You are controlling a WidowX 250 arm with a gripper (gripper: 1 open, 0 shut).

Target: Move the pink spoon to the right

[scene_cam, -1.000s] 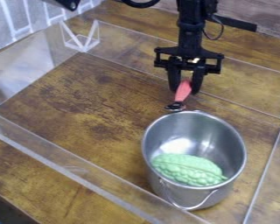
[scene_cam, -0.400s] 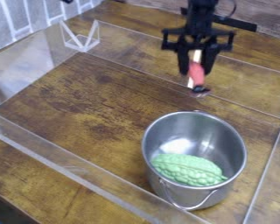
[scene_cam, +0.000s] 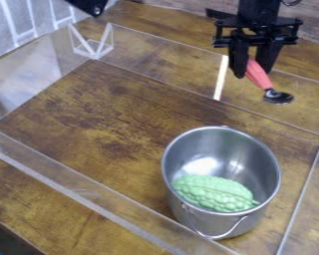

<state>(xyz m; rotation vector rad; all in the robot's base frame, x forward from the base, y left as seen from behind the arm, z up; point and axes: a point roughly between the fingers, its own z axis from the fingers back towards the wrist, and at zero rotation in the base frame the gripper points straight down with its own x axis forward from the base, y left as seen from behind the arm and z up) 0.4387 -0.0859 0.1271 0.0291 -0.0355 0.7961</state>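
A wooden table [scene_cam: 116, 125] is seen w/ a clear plastic wall along its near edge. On it, toward the near right, a steel pot [scene_cam: 183, 169] is set, its wire handle down against the outside; a bumpy green veg [scene_cam: 213, 193] is held inside, lying at the bottom. Beyond the pot, near the table's far right part, the gripper [scene_cam: 255, 66] is positioned, pointing down. The pink spoon [scene_cam: 259, 76] is gripped by its handle btwn the fingers, tilted, w/ the metal bowl angled down to the right; whether the table is touched by the bowl can't be told. The carry to the right is judged to be in hand. Next, probably a bit more rightward travel if needed, then lowering & release, w/ the pot & side wall avoided.
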